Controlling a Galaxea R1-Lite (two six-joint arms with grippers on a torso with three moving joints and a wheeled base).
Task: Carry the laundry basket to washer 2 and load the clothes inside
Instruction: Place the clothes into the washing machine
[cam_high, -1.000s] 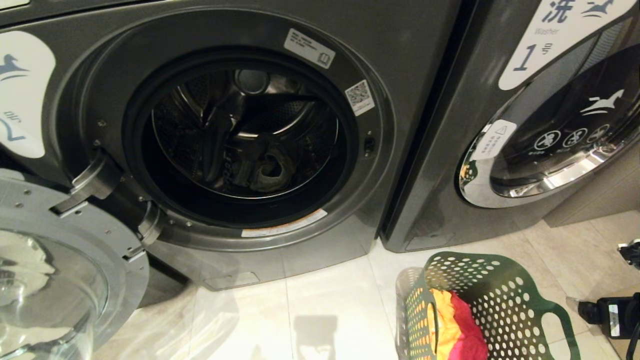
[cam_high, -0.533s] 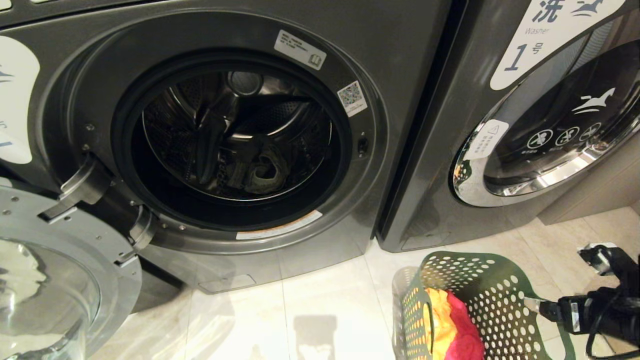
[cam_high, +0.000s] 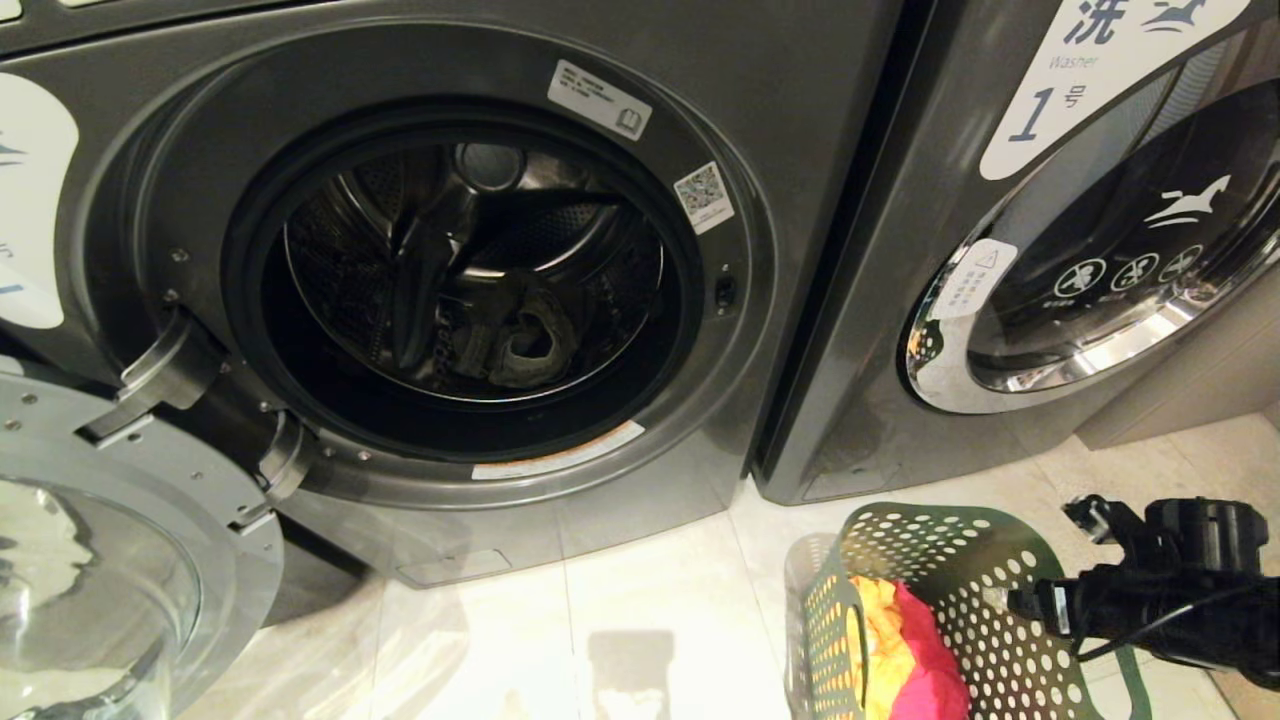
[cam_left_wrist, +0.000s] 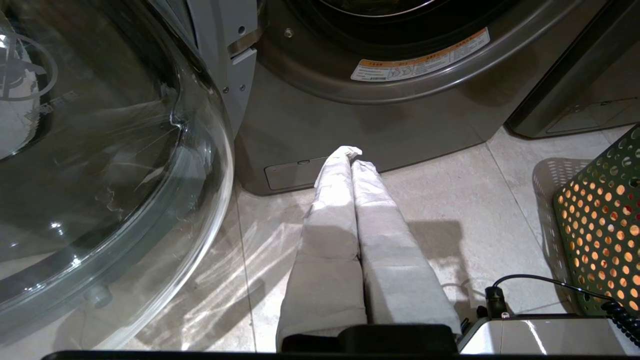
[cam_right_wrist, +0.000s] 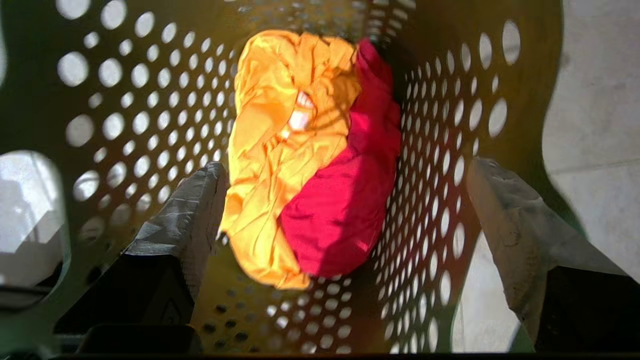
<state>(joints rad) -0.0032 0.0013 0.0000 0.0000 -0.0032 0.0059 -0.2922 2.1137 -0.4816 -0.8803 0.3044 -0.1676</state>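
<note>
Right fingers (cam_right_wrist: 505, 240) spread above basket clothes (cam_right_wrist: 310, 160), left fingers (cam_left_wrist: 350, 210) pressed together; neighbouring washer's label (cam_high: 1090, 75) reads "Washer 1"

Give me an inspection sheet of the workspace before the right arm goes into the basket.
Surface: pale tiled floor, glossy, with shadows.
Job's things: dark green perforated plastic laundry basket stands on the floor before the washers; yellow-orange cloth and red-pink cloth lie inside. Dark grey front-load washer has its round glass door swung open; a dark garment lies in the drum.
Clutter: nothing seen.
Grippers: right gripper open, over the basket, above the cloths, touching nothing. Left gripper shut, empty, low over the floor.
Cables: black cable along the right arm.
Surroundings: grey washer labelled 1, door closed.
</note>
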